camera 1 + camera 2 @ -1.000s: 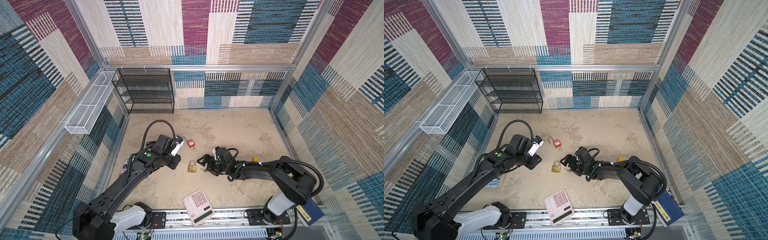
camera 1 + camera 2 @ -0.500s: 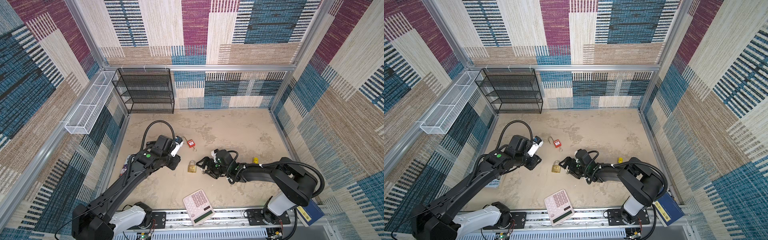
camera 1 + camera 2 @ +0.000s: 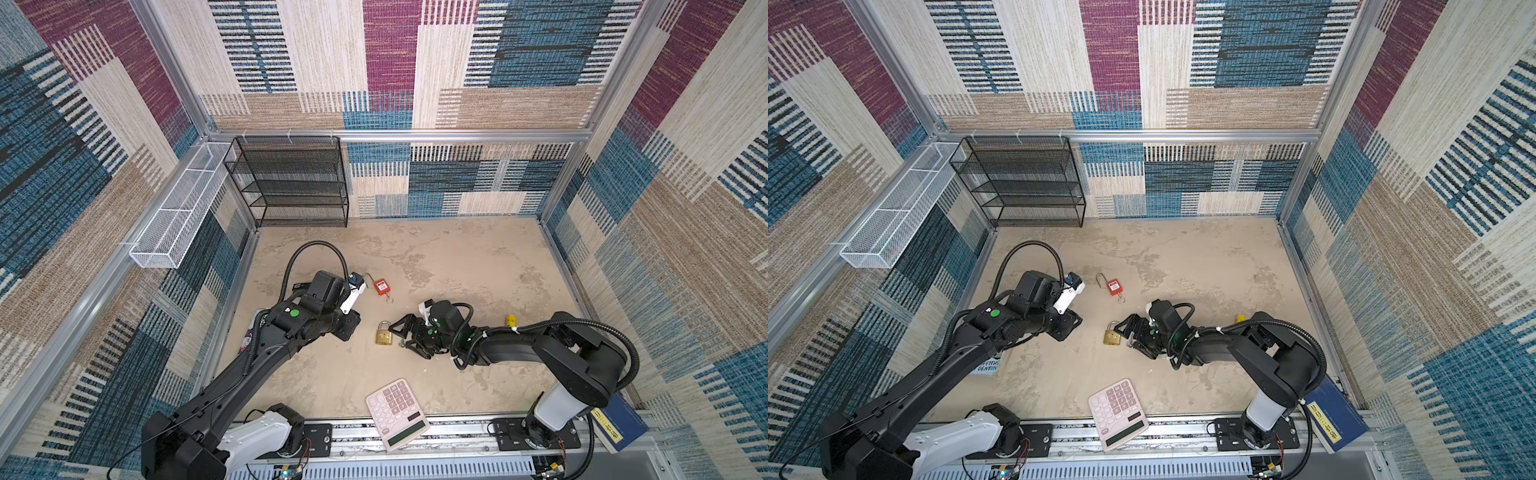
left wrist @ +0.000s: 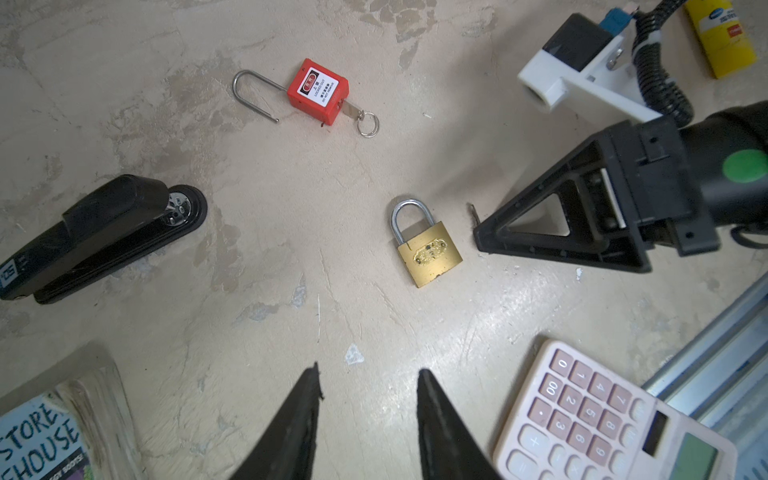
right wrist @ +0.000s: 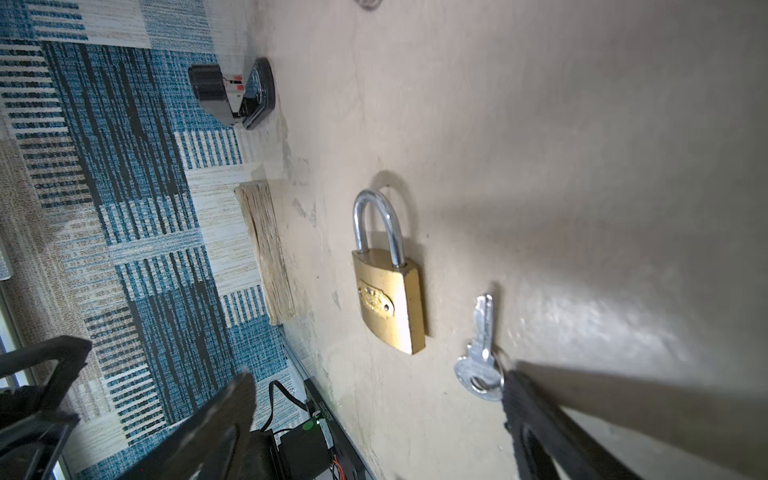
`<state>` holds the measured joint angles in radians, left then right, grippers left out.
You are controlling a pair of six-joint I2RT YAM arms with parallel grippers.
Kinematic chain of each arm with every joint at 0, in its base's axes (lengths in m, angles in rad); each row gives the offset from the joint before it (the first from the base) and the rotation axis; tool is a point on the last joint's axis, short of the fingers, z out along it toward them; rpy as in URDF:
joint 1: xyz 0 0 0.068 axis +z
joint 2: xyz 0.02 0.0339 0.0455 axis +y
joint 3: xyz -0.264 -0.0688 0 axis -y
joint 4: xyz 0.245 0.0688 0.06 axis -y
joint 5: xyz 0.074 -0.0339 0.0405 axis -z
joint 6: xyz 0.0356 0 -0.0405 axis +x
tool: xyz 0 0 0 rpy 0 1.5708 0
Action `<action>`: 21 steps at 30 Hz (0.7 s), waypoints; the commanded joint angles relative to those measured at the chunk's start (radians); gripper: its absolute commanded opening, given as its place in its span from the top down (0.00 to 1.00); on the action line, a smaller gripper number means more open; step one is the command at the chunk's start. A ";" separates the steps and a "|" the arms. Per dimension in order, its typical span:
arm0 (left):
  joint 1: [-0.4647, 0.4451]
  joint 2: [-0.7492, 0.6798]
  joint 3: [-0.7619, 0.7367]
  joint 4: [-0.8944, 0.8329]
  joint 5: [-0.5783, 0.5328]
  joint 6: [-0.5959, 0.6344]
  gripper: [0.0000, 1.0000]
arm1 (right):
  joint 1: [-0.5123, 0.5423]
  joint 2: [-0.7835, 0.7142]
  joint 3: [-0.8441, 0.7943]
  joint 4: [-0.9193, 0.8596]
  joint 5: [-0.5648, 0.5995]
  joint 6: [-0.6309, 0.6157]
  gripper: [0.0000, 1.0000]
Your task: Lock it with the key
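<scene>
In a top view, the brass padlock (image 3: 384, 336) lies flat on the mottled beige bench (image 3: 457, 270), shackle pointing far. The small silver key (image 3: 402, 343) lies just right of it, at the tips of the right arm's fingers (image 3: 409, 323), which are spread wide and grasp nothing.

From the left wrist, the left arm's fingers (image 4: 299, 415) are partly apart and empty. They sit left of the padlock, so they are the farther pair from the key.

From the right wrist, the key runs parallel to the padlock, blade far. Its ringed bow is at one fingertip, and I cannot tell whether they touch. Lying flat on a hard surface, it will likely resist a pinch. The pink calculator (image 3: 397, 411) and the red plastic padlock (image 3: 380, 286) sit well apart, so there is room enough.
</scene>
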<state>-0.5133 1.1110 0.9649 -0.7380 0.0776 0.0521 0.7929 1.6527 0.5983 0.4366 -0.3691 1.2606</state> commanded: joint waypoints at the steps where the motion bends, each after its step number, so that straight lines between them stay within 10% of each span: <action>1: -0.001 -0.006 0.003 -0.024 -0.019 -0.015 0.59 | 0.001 0.013 0.006 0.035 -0.011 0.022 0.05; 21: -0.001 -0.011 0.003 -0.030 -0.028 -0.022 0.59 | -0.012 -0.036 0.066 -0.061 0.061 -0.073 0.05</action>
<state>-0.5133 1.1049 0.9649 -0.7677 0.0563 0.0521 0.7849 1.6531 0.6460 0.4145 -0.3561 1.2469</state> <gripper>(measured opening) 0.412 0.948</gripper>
